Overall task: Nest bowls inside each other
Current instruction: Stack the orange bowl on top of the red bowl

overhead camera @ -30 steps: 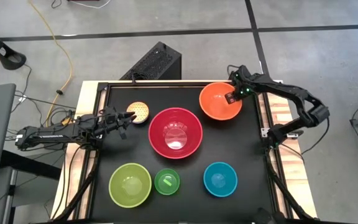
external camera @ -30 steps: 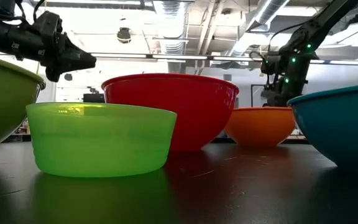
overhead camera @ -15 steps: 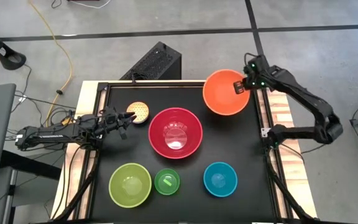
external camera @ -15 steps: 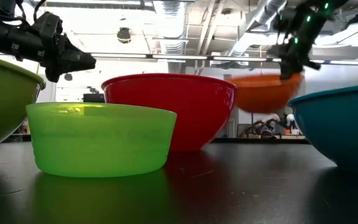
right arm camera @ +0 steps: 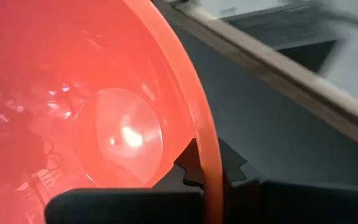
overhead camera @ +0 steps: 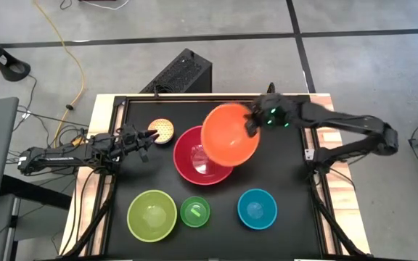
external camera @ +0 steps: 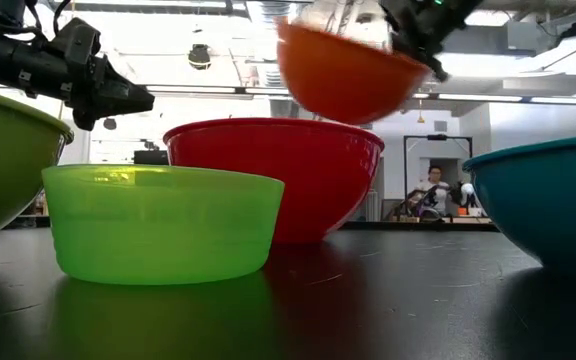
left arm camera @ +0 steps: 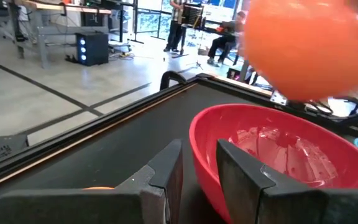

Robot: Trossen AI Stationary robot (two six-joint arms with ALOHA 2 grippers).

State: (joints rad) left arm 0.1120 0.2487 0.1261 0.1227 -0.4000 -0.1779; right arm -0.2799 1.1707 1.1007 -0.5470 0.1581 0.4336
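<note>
My right gripper point(overhead camera: 251, 125) is shut on the orange bowl point(overhead camera: 229, 135), which hangs in the air over the far right part of the large red bowl point(overhead camera: 194, 163). In the low view the orange bowl point(external camera: 346, 72) is above the red bowl point(external camera: 278, 175). The red bowl stands on its base mid-table. My left gripper point(overhead camera: 149, 135) waits at the table's left, level, with a narrow gap between its fingers, beside the small yellow bowl point(overhead camera: 165, 130). Along the near edge stand the lime green bowl point(overhead camera: 152, 214), the small dark green bowl point(overhead camera: 194, 212) and the blue bowl point(overhead camera: 257, 209). My right gripper pinches the orange bowl's rim point(right arm camera: 207, 163) on its right side, one finger point(right arm camera: 188, 167) inside the bowl and one finger point(right arm camera: 235, 169) outside. The fingers come from the table's right, slanting down. The bowl is lifted clear and tilted.
The black mat has a raised frame point(overhead camera: 122, 152) on wooden boards. Bare mat lies at the far right corner point(overhead camera: 289, 156) and between the red bowl and the near row. A black box point(overhead camera: 180, 72) sits on the floor beyond the far edge. A person shows in the room beyond point(external camera: 433, 190).
My right gripper has risen from the far right corner and swung toward the table's left, carrying the orange bowl by its rim. The bowl has left the mat, tipped, and now hangs over the red bowl.
</note>
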